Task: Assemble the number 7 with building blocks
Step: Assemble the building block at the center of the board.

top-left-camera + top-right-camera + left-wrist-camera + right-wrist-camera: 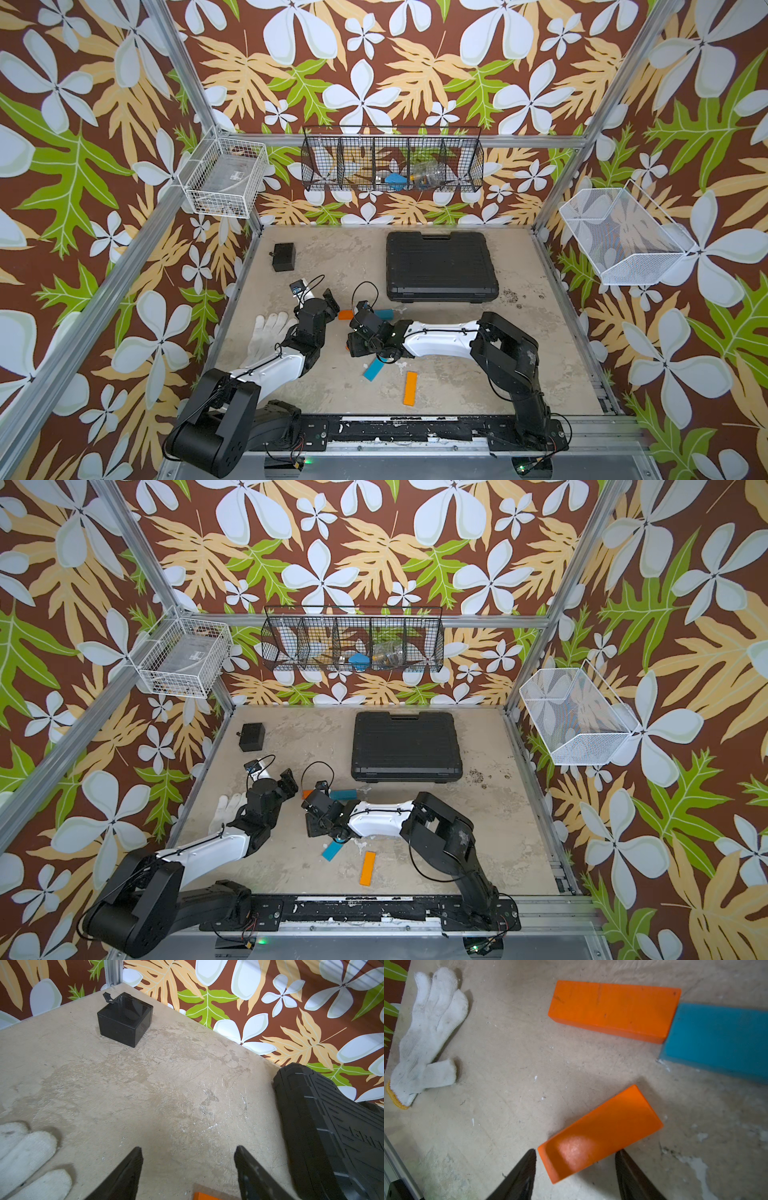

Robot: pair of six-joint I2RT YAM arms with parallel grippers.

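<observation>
Right wrist view: the right claw (577, 1151) stands open astride the near orange block (602, 1132), which lies flat just short of the orange-and-blue top bar (614, 1009) beyond. If the claw pulls away crooked, a jaw could knock the block askew. The left claw (188, 1147) gapes empty.

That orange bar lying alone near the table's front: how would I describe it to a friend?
Find the big black case at the back of the table, then come toward the front edge. There lies the orange block, flat and frontmost; its one close neighbour is a blue block, and the other orange blocks sit farther back.
</observation>
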